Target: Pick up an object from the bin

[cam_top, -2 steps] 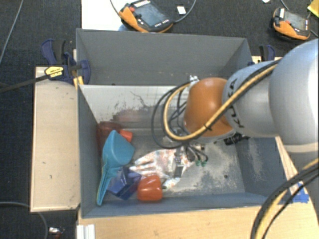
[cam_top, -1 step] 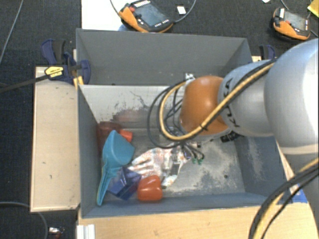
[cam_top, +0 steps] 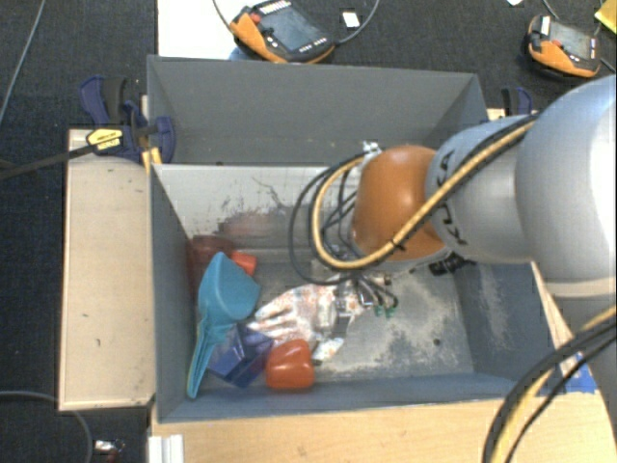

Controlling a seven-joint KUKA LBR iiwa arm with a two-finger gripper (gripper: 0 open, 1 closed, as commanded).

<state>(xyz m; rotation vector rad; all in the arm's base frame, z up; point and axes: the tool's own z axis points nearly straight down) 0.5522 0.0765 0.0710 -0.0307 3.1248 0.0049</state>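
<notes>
The gripper [cam_top: 352,302] hangs low near mid-bin [cam_top: 308,114]; whether it is spread or pressed together I cannot tell. A crinkled pale wrapper [cam_top: 289,312] lies just left, perhaps touching, its long axis running left-right.

This looks like a robotics lab rather than a home or shop: a heavy grey industrial arm [cam_top: 540,191], with an orange wrist cover [cam_top: 390,201] and looped cables [cam_top: 323,230] just above its hand [cam_top: 349,307], hangs into a grey metal bin [cam_top: 308,104] of small loose things. Well beyond the hand, past the bin's far wall, an orange-and-black handheld unit [cam_top: 280,29], a second such unit [cam_top: 564,44] and a white sheet of paper [cam_top: 207,8] lie on a dark carpeted floor [cam_top: 58,46].
</notes>
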